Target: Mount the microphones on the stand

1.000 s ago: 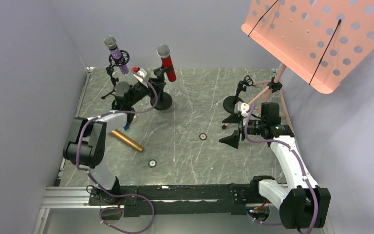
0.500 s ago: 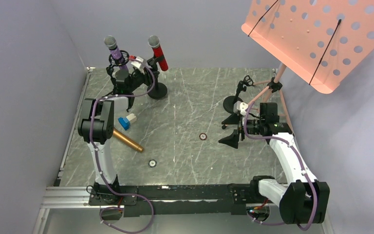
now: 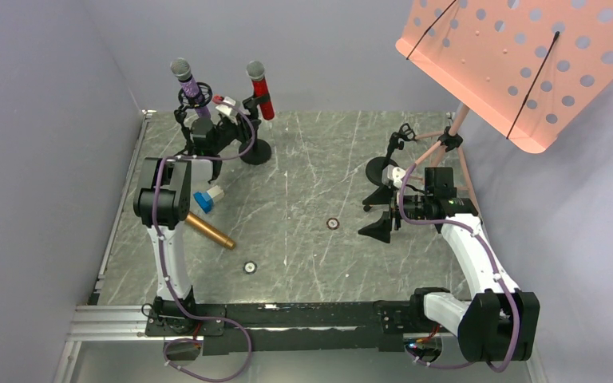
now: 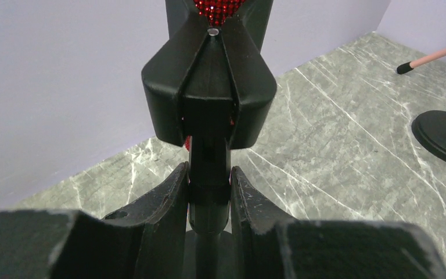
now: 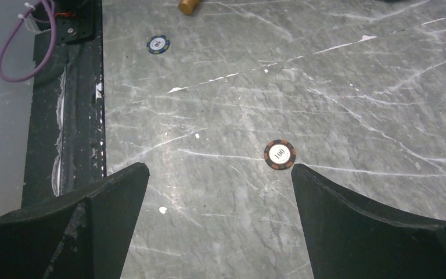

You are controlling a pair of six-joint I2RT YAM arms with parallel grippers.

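The red microphone stands in the clip of a round-based stand at the back left. My left gripper is shut on that stand's black post, just under the clip; red glitter shows above it. The purple microphone sits in a second stand beside it. On the table at the left lies the gold microphone, whose end also shows in the right wrist view. My right gripper hangs open over bare table. A third stand holds nothing.
A pink perforated music stand leans over the back right, its legs near my right arm. Two poker chips lie mid-table; one chip is near my right fingertip. A small blue and white object lies by the gold microphone.
My left arm has moved the red microphone's stand down, back and left toward the wall, next to the purple one. The right arm has not moved.
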